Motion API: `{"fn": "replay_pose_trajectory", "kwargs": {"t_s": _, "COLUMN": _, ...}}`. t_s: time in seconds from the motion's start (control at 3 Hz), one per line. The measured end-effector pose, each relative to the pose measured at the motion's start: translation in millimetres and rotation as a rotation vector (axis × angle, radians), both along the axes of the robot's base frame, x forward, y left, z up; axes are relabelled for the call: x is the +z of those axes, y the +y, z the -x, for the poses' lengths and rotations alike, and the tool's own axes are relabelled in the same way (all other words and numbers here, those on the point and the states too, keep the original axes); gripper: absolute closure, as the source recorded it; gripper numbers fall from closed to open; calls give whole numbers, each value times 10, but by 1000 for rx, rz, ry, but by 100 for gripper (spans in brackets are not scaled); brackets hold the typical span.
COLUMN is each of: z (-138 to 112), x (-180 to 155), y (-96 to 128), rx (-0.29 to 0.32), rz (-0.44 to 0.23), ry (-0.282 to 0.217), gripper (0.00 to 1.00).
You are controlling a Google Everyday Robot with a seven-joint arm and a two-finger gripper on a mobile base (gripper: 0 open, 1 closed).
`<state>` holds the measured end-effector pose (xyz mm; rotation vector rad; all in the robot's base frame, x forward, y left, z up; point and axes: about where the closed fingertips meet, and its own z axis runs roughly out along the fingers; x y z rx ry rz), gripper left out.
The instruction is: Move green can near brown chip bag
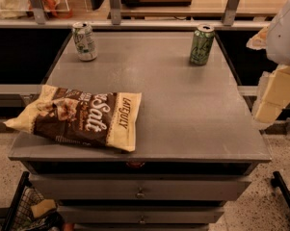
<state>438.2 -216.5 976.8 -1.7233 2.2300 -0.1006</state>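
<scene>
The green can [201, 44] stands upright at the back right of the grey table top [183, 109]. The brown chip bag [82, 117] lies flat at the front left, its left end hanging over the table's edge. The can and the bag are far apart. My gripper [272, 100] is at the right edge of the view, beside the table's right side and below the white arm housing [284, 32]. It is well clear of the can and holds nothing that I can see.
A paler white-silver can [84, 41] stands at the back left. A metal rail with posts [115, 18] runs behind the table. Drawers [140, 191] sit under the top. A wire basket [24, 211] stands on the floor at lower left.
</scene>
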Motion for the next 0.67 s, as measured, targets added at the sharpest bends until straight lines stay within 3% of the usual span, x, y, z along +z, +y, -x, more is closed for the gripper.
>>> {"fn": "replay_pose_trajectory", "kwargs": {"t_s": 0.33, "z": -6, "x": 8, "y": -1, "rx": 0, "rz": -1, "ry": -3, "gripper": 0}}
{"fn": "replay_pose_trajectory", "kwargs": {"t_s": 0.67, "z": -161, "x": 85, "y": -147, "rx": -50, "rz": -16, "ry": -51, "gripper": 0}}
